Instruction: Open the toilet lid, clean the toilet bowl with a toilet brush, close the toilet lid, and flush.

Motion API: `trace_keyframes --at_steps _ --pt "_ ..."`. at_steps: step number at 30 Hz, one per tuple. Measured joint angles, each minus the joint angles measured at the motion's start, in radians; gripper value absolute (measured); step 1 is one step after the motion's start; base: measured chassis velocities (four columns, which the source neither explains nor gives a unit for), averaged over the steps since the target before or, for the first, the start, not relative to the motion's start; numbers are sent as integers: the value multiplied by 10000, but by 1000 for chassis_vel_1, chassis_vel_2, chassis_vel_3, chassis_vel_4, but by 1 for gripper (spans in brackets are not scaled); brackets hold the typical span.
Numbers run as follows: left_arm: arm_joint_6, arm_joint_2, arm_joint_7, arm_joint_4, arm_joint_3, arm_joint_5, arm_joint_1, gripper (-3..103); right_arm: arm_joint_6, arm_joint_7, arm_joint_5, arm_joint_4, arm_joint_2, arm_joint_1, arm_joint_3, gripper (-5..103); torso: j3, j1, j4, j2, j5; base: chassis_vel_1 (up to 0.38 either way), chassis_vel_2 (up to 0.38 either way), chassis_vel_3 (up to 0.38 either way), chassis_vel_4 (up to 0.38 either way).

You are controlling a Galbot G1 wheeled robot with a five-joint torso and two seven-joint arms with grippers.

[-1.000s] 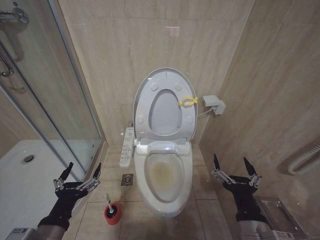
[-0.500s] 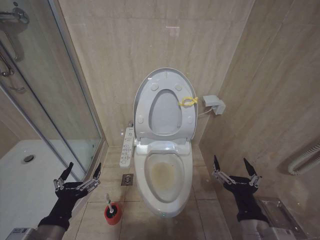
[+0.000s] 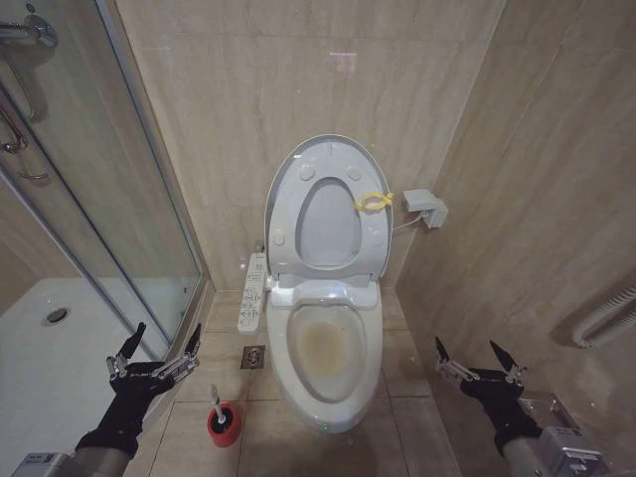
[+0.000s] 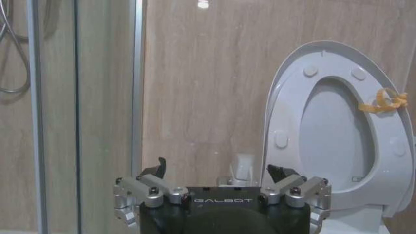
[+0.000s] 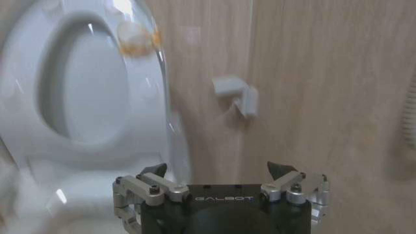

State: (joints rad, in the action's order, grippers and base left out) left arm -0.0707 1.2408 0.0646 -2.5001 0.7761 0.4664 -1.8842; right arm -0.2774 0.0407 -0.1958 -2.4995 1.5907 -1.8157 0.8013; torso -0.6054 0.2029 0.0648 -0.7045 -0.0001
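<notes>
The toilet lid (image 3: 328, 147) stands raised against the back wall, and the seat ring (image 3: 286, 221) with its yellow tag leans on it. Below them the toilet bowl (image 3: 328, 348) lies uncovered, stained yellowish-brown inside. The toilet brush (image 3: 214, 400) stands in a red cup (image 3: 226, 424) on the floor left of the bowl. My left gripper (image 3: 167, 331) hovers open and empty just left of and above the brush. My right gripper (image 3: 466, 345) hangs open and empty to the right of the bowl. The raised lid also appears beyond each gripper (image 4: 215, 165) (image 5: 216, 168) in the wrist views.
A glass shower door (image 3: 119, 199) and a white shower tray (image 3: 40, 338) close off the left side. A control panel (image 3: 253, 291) hangs beside the toilet, above a floor drain (image 3: 253, 357). A white wall box (image 3: 425, 207), a hose (image 3: 606, 318) and a metal box (image 3: 556, 417) are on the right.
My right gripper has dropped lower and shifted slightly right in the head view. The left gripper, the brush and the lid have stayed put.
</notes>
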Motion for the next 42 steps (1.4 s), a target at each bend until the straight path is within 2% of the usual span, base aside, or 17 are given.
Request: trace_keyframes --at_steps 1,4,10,13,14,18,19,23,28,34,42 --pt "0 0 0 0 0 0 1 100 363 -103 -518 -3 -119 320 -240 100 0 0 -14 0 2 0 0 0 0" --pt "1 0 0 1 0 0 1 100 596 -152 -1141 -3 -310 650 -614 100 0 0 -11 0 -2 0 0 0 0" --pt "1 -1 0 1 0 0 0 100 592 -167 -1269 78 -807 1468 -676 100 0 0 -5 -1 -1 0 0 0 0" --pt "1 0 0 1 0 0 1 100 539 -530 -1955 851 -1571 2567 -563 100 0 0 -9 0 2 0 0 0 0" --pt "1 0 0 1 0 0 1 100 539 -530 -1955 851 -1571 2567 -563 100 0 0 -9 0 2 0 0 0 0" --pt "2 0 -1 2 -1 0 1 100 347 -1405 -3050 2259 -2556 4092 -717 100 -1 1 -8 0 0 0 0 0 0" --pt "2 0 -1 2 -1 0 1 100 347 -1405 -3050 2259 -2556 4092 -717 100 -1 1 -8 0 0 0 0 0 0" --pt "2 0 0 3 -1 0 0 100 544 -1767 -3345 4010 -3525 5785 -875 100 -2 1 -9 1 3 0 0 0 0" --pt "3 1 0 2 -1 0 1 100 970 -1830 -3387 5372 -4116 7302 -1165 100 -2 1 -8 1 2 0 0 0 0" --pt "3 0 -1 2 -1 0 1 100 1325 -1858 -3340 6634 -4283 8430 -1654 100 -2 1 -8 1 3 0 0 0 0" --pt "2 0 -1 1 -1 0 1 100 1577 -1747 -2639 8316 -4186 10253 -2222 100 -1 1 -9 1 1 0 0 0 0"
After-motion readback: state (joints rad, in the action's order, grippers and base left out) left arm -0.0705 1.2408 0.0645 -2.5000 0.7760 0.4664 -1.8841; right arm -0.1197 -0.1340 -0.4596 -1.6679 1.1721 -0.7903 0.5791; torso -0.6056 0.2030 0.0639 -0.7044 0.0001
